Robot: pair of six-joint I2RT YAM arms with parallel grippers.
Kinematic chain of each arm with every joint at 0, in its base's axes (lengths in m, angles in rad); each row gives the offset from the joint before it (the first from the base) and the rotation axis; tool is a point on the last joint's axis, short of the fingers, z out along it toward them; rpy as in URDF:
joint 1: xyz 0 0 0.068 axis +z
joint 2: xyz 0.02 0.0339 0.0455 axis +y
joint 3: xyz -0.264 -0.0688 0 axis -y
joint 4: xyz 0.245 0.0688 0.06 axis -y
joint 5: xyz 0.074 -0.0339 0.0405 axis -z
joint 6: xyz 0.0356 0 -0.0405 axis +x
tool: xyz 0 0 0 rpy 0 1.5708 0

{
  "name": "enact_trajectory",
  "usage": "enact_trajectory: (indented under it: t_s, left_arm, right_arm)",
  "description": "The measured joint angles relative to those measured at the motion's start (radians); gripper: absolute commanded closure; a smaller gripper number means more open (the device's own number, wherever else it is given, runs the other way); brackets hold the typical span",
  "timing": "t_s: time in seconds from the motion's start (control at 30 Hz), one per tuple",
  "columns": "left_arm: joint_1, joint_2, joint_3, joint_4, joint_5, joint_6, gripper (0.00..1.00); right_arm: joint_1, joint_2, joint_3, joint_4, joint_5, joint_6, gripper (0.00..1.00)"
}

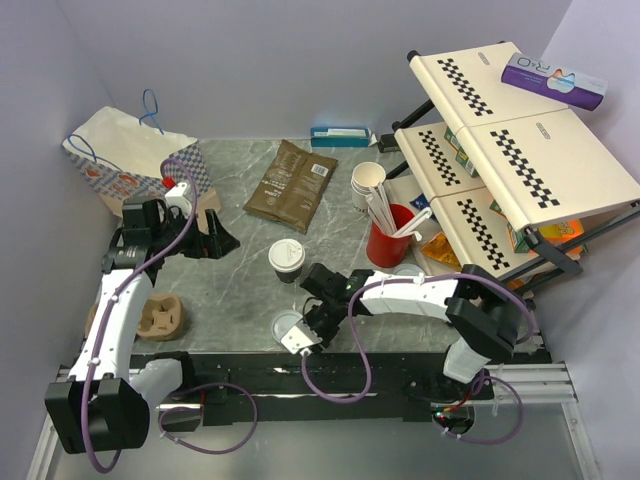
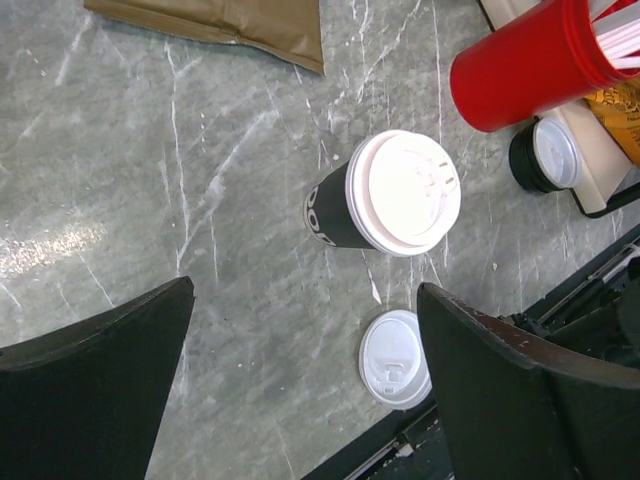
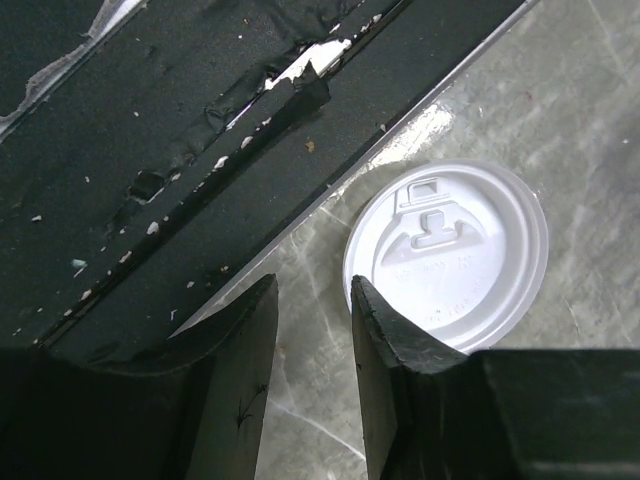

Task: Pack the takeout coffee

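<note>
Mid-frame overhead: dark paper takeout cup with white plastic lid (image 1: 286, 256), upright, unheld. Lower centre: right claw (image 3: 312, 300) narrowly agape, empty, at spare white lid (image 3: 450, 255) rim, likely for pinching. Left claw (image 2: 305, 290) wide open.

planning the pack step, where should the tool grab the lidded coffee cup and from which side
Take the lidded coffee cup by its dark wall just under the white lid, coming in level from the left arm's side. It stands upright, the lid's rim overhangs the narrower body, and the red cup stands on its right.
</note>
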Motion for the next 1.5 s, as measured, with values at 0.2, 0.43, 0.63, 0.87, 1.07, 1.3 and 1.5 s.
enact_trajectory:
  t_s: [0.2, 0.43, 0.63, 0.87, 1.07, 1.3, 1.5]
  left_arm:
    - [0.021, -0.008, 0.0, 0.0, 0.002, -0.006, 0.0]
    - [0.035, -0.008, 0.0, 0.001, 0.008, -0.02, 0.01]
    - [0.039, -0.007, 0.0, 0.001, 0.021, -0.023, 0.01]
    - [0.039, 0.014, 0.0, 0.017, 0.064, -0.027, 0.01]
    - [0.039, 0.068, 0.0, 0.107, 0.125, -0.037, 0.01]
    - [0.039, 0.159, 0.062, 0.209, 0.156, -0.049, 0.01]
    - [0.024, 0.205, 0.146, 0.221, 0.181, -0.028, 0.01]
  right_arm:
    - [0.011, 0.034, 0.006, 0.018, 0.032, 0.0, 0.58]
    - [0.015, 0.077, 0.027, 0.042, 0.068, 0.006, 0.72]
    - [0.021, 0.079, 0.042, 0.044, 0.095, 0.019, 1.0]
    - [0.014, 0.054, 0.043, 0.006, 0.16, 0.059, 1.0]
    - [-0.084, -0.151, 0.027, -0.151, 0.23, 0.146, 1.0]
    - [-0.258, -0.378, 0.03, -0.341, 0.293, 0.348, 1.0]
    - [-0.453, -0.452, 0.02, -0.447, 0.336, 0.431, 1.0]
